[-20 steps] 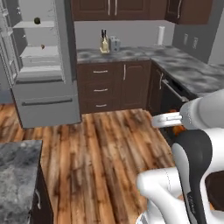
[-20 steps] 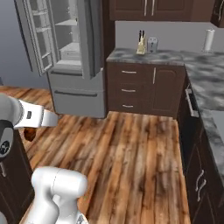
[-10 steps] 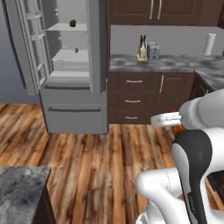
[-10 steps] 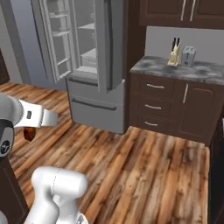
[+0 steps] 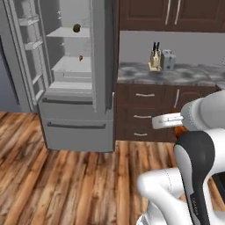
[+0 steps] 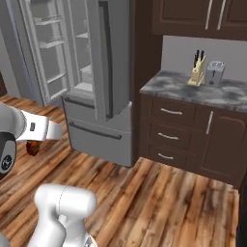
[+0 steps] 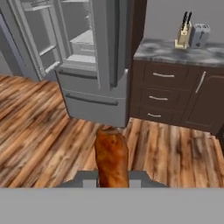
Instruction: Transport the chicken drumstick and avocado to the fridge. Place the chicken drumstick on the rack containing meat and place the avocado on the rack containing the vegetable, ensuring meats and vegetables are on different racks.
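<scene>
The jaws are closed on 1 chicken drumstick (image 7: 111,158), which in the hand view rises as an orange-brown, reddish lump from between them at the bottom, above the wood floor (image 7: 39,131). In the right base view the same drumstick (image 6: 33,148) shows as a small dark reddish lump just below the white hand at the left edge; in the left base view a bit of orange (image 5: 179,130) peeks out under the white forearm.

1 fridge (image 5: 79,127) stands well ahead of the robot, pale grey, its upper left door swung open and its right door also open. Inside, 2 small things are visible in the left base view: 1 round dark green vegetable (image 5: 76,28) on the higher flat shelf (image 5: 66,33), and 1 tiny orange-brown item (image 5: 81,57) on the shelf below it. It is too small to identify.

Just right of the fridge, dark brown cabinets carry a grey speckled tabletop (image 5: 167,74). On it stand 1 knife block (image 5: 154,61) with dark handles and 1 grey toaster (image 5: 168,59), side by side. 3 drawers (image 5: 144,116) with pale handles are stacked beneath. No writing or label can be read anywhere.
</scene>
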Motion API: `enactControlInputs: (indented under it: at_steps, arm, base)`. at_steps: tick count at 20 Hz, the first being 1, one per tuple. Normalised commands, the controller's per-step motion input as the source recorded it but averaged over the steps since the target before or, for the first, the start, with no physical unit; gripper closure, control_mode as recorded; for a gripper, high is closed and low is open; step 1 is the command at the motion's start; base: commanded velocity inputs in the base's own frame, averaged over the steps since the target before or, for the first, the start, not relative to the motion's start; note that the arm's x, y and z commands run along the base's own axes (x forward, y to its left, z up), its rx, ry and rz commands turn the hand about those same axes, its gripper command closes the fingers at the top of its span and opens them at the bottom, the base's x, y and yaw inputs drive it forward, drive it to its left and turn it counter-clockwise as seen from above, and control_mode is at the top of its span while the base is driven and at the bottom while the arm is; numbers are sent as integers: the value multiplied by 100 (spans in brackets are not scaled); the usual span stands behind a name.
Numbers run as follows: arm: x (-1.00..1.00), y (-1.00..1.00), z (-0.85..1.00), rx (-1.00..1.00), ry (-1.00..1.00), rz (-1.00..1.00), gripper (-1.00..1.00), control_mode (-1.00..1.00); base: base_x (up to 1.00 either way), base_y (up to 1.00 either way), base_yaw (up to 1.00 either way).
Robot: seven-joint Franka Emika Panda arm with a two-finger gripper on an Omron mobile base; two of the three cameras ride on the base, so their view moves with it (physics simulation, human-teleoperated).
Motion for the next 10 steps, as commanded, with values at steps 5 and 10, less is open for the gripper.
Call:
enactControlInputs:
  at_steps: [5,10]
  arm:
    - [0,0,0,0,0,0,100,100]
    - [0,0,0,0,0,0,100,100]
  base:
    - [100,17,1]
    - [100,53,0]
